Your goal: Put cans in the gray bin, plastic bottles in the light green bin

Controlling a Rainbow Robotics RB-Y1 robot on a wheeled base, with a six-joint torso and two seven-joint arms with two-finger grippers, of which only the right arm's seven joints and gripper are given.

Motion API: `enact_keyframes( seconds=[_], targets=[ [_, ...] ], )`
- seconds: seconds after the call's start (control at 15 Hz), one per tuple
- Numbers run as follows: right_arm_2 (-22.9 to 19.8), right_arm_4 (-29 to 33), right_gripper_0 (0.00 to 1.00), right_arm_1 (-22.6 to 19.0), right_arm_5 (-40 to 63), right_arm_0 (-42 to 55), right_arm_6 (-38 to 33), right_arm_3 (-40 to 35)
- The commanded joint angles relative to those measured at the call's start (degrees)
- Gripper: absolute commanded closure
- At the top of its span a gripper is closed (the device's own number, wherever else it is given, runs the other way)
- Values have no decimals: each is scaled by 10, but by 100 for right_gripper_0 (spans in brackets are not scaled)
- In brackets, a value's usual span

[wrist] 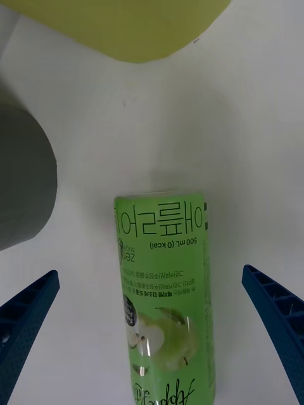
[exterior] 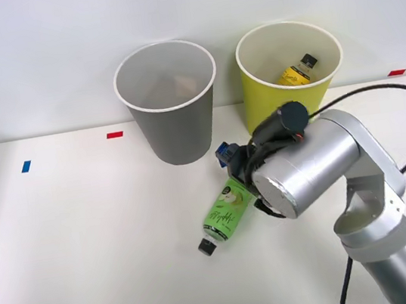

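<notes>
Green-labelled bottle [exterior: 225,213] is lying on its side on the white surface [exterior: 86,238], taken here as the landmark. Its black cap [exterior: 206,247] is pointing toward the near edge of the surface; its base is pointing back toward the two bins. Apple picture and printed text are being shown on the label in the right wrist view [wrist: 163,297].

Right gripper [exterior: 232,164] is being held just over the base end of the bottle, the silver arm [exterior: 328,171] reaching in from the right of it. A blue finger [exterior: 224,153] is showing just behind the bottle's base. In the wrist view the jaws are standing wide open: one blue ribbed finger [wrist: 25,323] on each side of the bottle, the other [wrist: 275,316] well apart from the label, white surface showing in both gaps. Nothing is being gripped.

Gray bin [exterior: 170,103] is standing upright behind the bottle, slightly to its left, near but not touching. Light green bin [exterior: 291,77] is standing upright behind the bottle and to its right, beside the gray bin with a gap between them. A yellow-labelled bottle [exterior: 297,70] with a black cap is lying inside the light green bin, leaning against its inner wall.

In the wrist view the gray bin's wall [wrist: 22,183] and the light green bin's lower edge [wrist: 126,28] are being seen beyond the bottle's base, both clear of it.

Small red and blue tape marks are lying on the surface, a blue one [exterior: 25,166] far to the bottle's left.
</notes>
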Motion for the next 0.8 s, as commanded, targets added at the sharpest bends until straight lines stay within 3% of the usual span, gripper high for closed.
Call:
enact_keyframes(
  seconds=[0.07,0.33,0.67,0.8],
  targets=[
    [8,-20,0,1,50,-53,-13,53],
    [7,-75,0,-14,62,-58,-25,57],
    [8,-88,0,9,69,-149,-24,193],
    [8,-83,0,12,69,-154,-24,202]
  ],
)
